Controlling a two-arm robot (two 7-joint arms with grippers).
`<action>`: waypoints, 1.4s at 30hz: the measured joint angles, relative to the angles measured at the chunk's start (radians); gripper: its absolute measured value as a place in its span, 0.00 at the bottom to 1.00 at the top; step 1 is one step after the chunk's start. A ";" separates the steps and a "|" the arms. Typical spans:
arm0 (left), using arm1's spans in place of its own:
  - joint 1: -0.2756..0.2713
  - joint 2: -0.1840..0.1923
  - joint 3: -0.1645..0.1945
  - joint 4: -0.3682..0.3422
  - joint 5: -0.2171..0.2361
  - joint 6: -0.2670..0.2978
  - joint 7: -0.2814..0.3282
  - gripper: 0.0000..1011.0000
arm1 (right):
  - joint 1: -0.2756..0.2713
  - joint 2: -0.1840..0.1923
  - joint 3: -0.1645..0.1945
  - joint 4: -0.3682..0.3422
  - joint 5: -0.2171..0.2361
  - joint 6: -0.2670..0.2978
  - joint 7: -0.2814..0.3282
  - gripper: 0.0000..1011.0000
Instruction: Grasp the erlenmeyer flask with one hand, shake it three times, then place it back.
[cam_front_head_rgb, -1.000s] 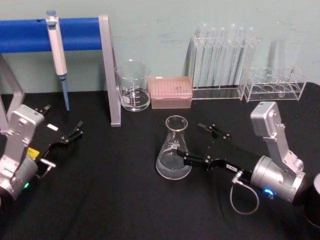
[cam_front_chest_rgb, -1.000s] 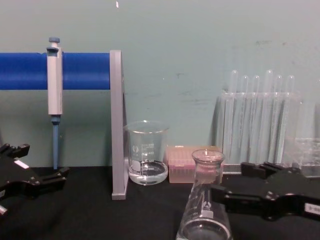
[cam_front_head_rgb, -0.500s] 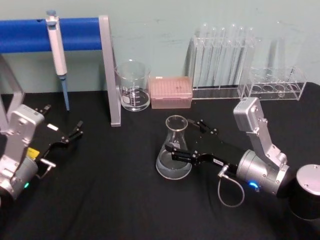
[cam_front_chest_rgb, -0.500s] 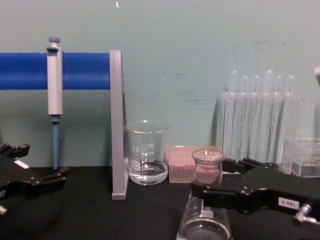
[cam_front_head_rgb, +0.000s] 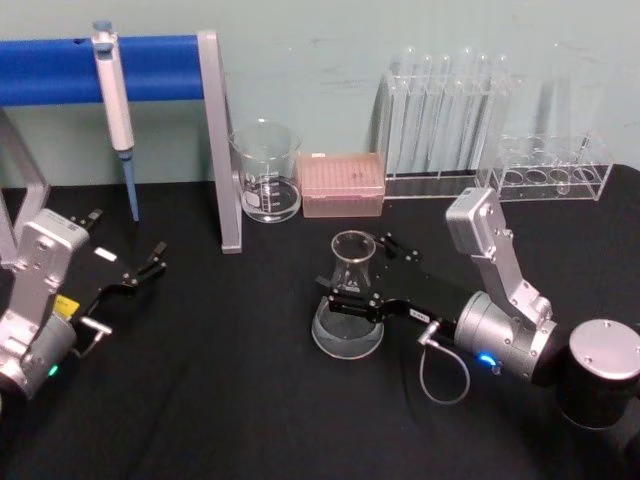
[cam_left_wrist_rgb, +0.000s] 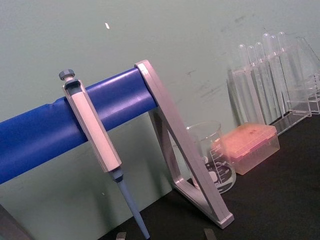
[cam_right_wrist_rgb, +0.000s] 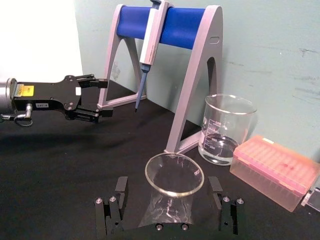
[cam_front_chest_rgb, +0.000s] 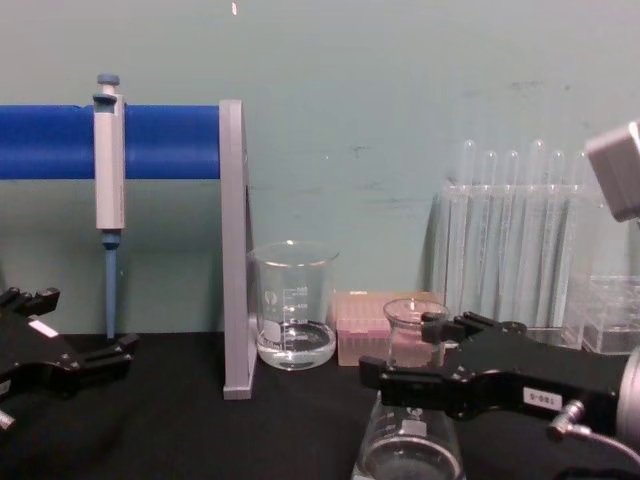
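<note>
Flask (cam_front_head_rgb: 342, 336) stands upright at mid-desk. The right pincer (cam_front_head_rgb: 360, 272) straddles its neck, fingers spread and apart from the glass, seemingly aligned to squeeze. The left pincer (cam_right_wrist_rgb: 104, 97) rests spread near the desk's left edge.

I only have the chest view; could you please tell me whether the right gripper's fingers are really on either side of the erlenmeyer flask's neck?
Observer: Yes; the right wrist view shows the erlenmeyer flask between the open fingers of the right gripper, a gap on each side.
Operator: Thank you. Is its base on the table?
Observer: Yes, in the head view the base rests on the black table.
Operator: The left gripper sits parked at my left edge. Does the pink tip box touch the flask?
Observer: No, the head view shows bare table between them.
</note>
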 joint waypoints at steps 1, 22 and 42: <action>0.000 0.000 0.000 0.000 0.000 0.000 0.000 0.99 | 0.001 -0.002 0.000 0.002 -0.001 0.000 0.000 0.99; 0.000 0.000 0.000 0.000 0.000 0.000 0.000 0.99 | 0.009 -0.025 0.010 0.024 -0.015 0.009 -0.020 0.99; 0.000 0.000 0.000 0.000 0.000 0.000 0.000 0.99 | 0.008 -0.024 0.010 0.022 -0.018 0.010 -0.019 0.87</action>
